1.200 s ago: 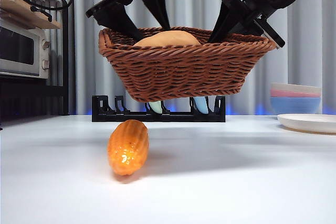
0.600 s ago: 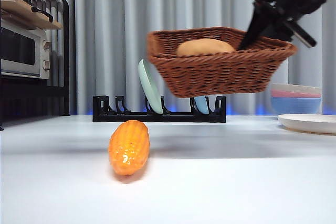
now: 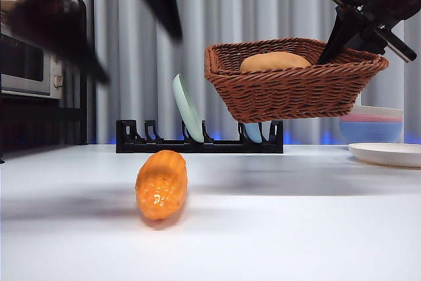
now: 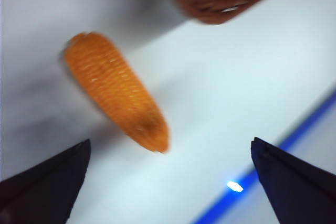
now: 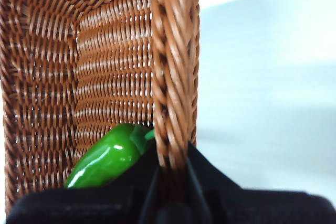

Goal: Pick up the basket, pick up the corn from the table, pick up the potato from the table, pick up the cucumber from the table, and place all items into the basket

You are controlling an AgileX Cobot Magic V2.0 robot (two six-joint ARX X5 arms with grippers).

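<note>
Where jaws gape, corn [image 4: 118, 92] below.

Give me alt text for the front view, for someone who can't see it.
The right gripper holds the basket in the air by its rim, with the potato inside. The corn lies on the white table below, and the blurred left gripper hangs open above it. A dish rack stands behind.

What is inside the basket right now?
The basket, held up by the right gripper on its rim, shows a tan potato in the front view and a green cucumber in the right wrist view. Its walls hide the rest of the floor.
</note>
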